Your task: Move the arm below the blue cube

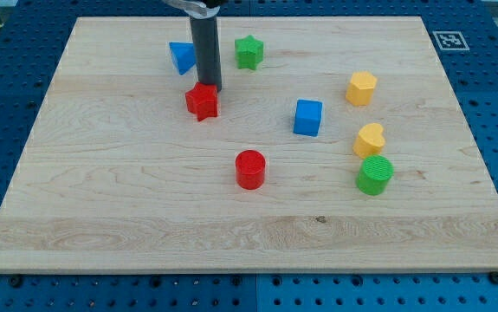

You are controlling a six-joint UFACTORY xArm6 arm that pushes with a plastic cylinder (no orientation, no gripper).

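my tip (212,89) | blue cube (308,117) well right, slightly lower

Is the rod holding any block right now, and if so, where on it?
Nothing is held. My tip has no end effector to grasp with; it sits at the top edge of the red star block.
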